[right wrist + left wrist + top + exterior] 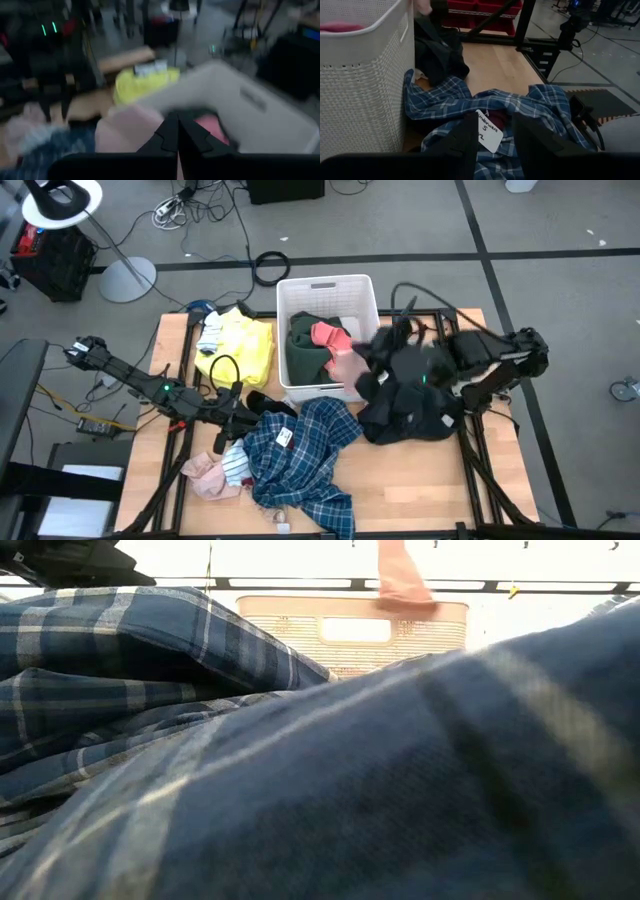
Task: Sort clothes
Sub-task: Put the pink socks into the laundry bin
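**Right arm brings pink piece to basket**

Right now the right gripper (177, 142), fingers pinched tight on a pale pink soft garment (347, 366), holds it at the white slotted plastic basket (287, 300) at 3 o'clock, likely to carry it to a pile. Left gripper (491, 145), part open and empty, hovers over the blue plaid shirt (300, 450) at 6 o'clock.

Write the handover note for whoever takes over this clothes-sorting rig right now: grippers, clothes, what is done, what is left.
Left gripper: open, low over the blue plaid shirt, holding nothing.
Right gripper: shut on a pale pink garment at the white basket's right rim.
In the basket: dark green piece, pink piece.
On the table: yellow garment left of the basket, black pile to its right, plaid shirt and small pink and striped pieces in front.
Left: most garments are unsorted.
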`<action>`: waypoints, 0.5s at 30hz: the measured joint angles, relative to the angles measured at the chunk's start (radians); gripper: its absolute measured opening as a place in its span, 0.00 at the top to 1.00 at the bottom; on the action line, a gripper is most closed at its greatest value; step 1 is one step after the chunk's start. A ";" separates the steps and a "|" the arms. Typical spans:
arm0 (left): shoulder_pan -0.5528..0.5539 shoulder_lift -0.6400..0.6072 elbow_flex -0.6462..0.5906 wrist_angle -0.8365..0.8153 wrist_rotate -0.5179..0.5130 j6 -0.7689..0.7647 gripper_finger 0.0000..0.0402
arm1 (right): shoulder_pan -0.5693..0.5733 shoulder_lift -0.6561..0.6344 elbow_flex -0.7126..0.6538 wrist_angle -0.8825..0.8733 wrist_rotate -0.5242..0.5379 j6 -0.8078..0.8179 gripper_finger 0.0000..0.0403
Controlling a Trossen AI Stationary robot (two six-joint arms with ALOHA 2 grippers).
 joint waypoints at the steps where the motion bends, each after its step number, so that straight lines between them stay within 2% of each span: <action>1: 0.000 0.000 0.000 0.000 0.000 0.000 0.69 | -0.025 0.000 0.001 0.060 -0.013 -0.058 1.00; 4: 0.000 0.000 0.000 -0.004 0.000 0.001 0.69 | -0.102 0.000 0.001 0.207 -0.062 -0.199 1.00; 7: 0.000 0.000 0.000 -0.008 0.000 0.002 0.69 | -0.178 0.000 0.001 0.284 -0.107 -0.262 1.00; 15: 0.000 0.000 0.000 -0.018 0.000 0.000 0.69 | -0.309 0.000 -0.053 0.269 -0.281 -0.187 0.98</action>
